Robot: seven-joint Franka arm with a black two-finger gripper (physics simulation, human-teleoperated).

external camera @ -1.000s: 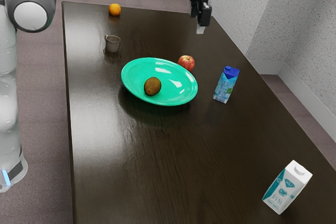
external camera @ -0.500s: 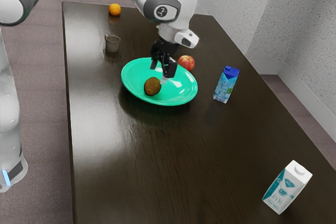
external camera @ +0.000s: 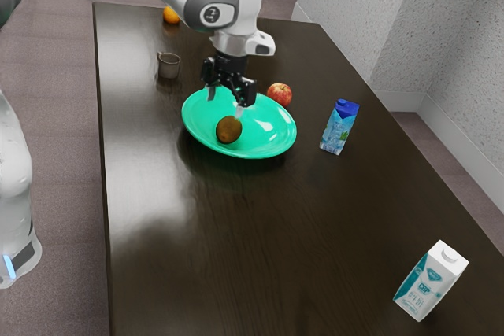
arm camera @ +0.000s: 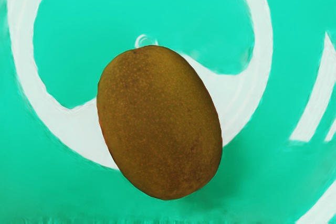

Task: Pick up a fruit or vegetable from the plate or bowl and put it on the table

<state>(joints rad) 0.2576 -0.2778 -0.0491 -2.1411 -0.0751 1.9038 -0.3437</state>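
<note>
My gripper hangs over the green plate in the exterior view, its two fingers spread apart with nothing between them. Below it a brown kiwi lies in the green plate, toward the plate's near side. From the wrist view, the kiwi is under my hand, an upright-leaning oval on the shiny surface of the plate. Around the kiwi the plate's green surface shows, with white reflections.
Just behind the plate's rim sits a red apple on the dark table. A blue carton stands on the exterior view's right, a white carton nearer. Farther back are a grey cup and an orange.
My arm has swung from the table's far end to above the plate, then shifted slightly toward the exterior view's left. The hand has turned, and both fingers now show apart. The kiwi has stayed put.
</note>
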